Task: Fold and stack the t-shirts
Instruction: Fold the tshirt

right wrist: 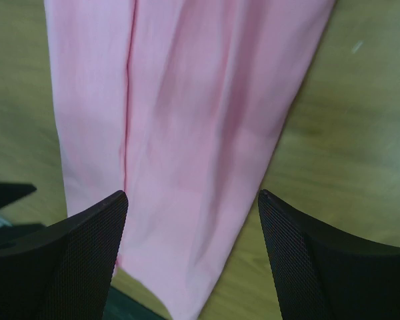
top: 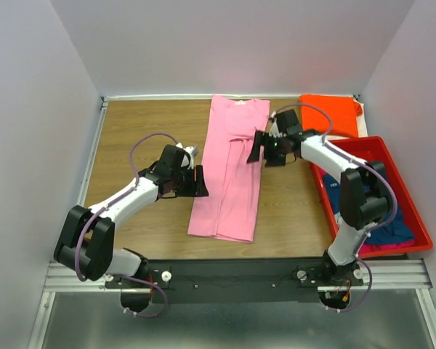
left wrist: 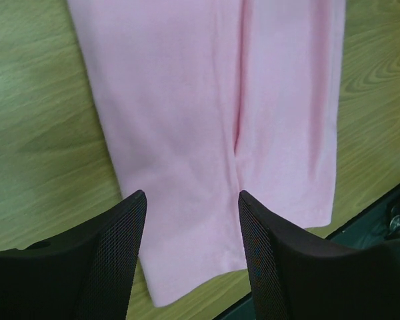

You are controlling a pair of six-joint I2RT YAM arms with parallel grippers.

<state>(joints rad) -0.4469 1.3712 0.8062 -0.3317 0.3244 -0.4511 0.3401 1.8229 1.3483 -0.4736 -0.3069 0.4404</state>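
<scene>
Left end effector (top: 200,182) is sitting released, jaws apart w/ nothing btw them, at the left edge of the pink tee (top: 231,171), approx mid-length. Right end effector (top: 265,150) is standing open & empty too, at the tee's right edge, a bit higher in the frame. Neither is touching cloth.

Pink tee is lying flat in the ctr of the top view, folded lengthwise into a long narrow strip, neck end toward the upper edge, hem toward the arm bases. In both wrist views a fold line is running along the strip, w/ black fingers (left wrist: 113,253) framing pink cloth.

Orange tee (top: 333,110) is lying in the upper right, by the back corner of the tabletop (top: 142,127). Below it a red bin (top: 416,218) is sitting along the right side, holding the navy tee (top: 398,230) & magenta tee (top: 378,249) in a heap. Right arm is reaching across the bin's upper left part.
</scene>
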